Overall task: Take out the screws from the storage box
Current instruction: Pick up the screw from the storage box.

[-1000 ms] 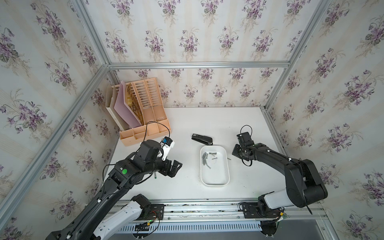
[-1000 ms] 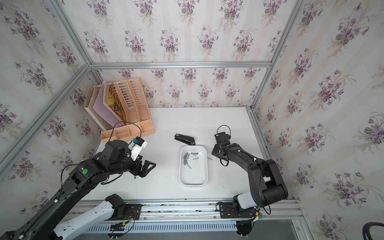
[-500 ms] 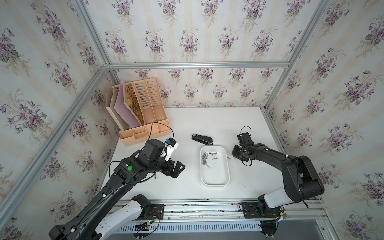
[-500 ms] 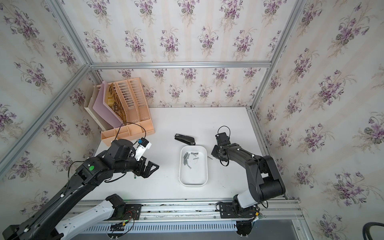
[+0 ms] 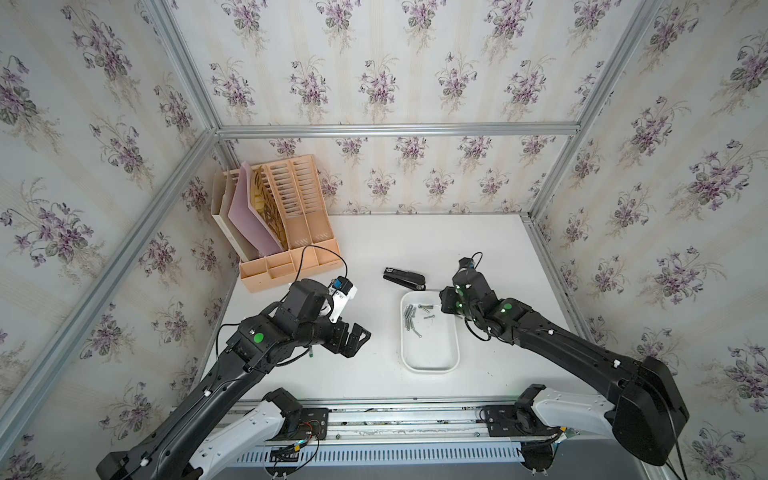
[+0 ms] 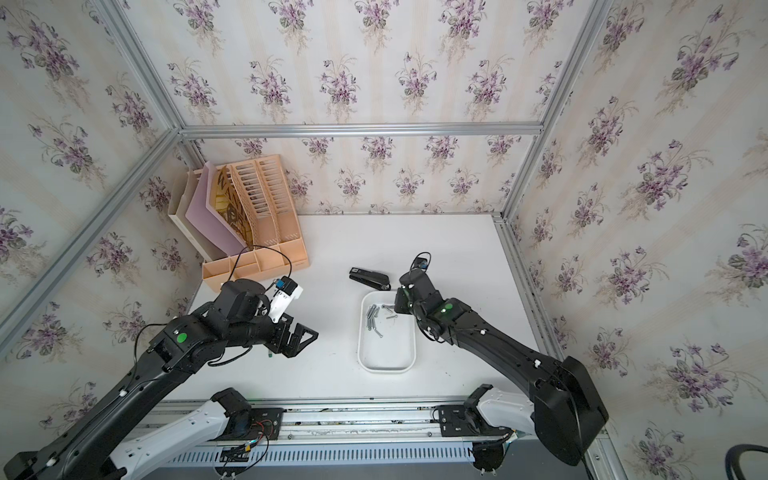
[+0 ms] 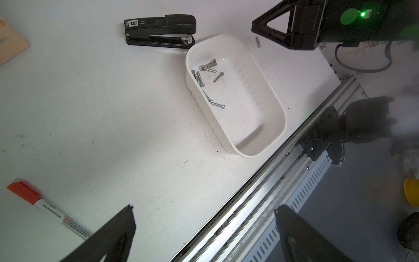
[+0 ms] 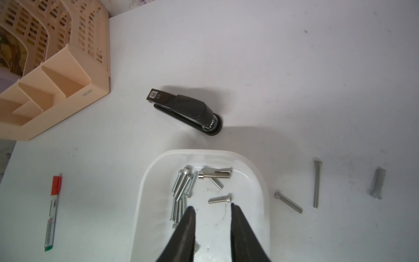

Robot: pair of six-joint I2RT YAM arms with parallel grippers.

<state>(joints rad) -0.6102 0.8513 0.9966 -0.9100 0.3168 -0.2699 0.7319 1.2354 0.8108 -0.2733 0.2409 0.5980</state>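
In the lower middle of both top views you see the storage box (image 5: 431,368), a smooth white plastic tray with round corners. The screws (image 5: 410,319) lie bunched in its upper end, thin shiny metal sticks with little round heads, near the black stapler (image 5: 405,277). Your right gripper (image 8: 212,207) hangs over the box with its black pointed fingers a little apart and nothing between them, while three loose screws (image 8: 317,183) lie on the flat white table (image 8: 294,68) beside the box. Your left gripper (image 7: 204,207) is spread wide, holding nothing.

Bright, even light; soft shadows; blurred wrist-view edges.
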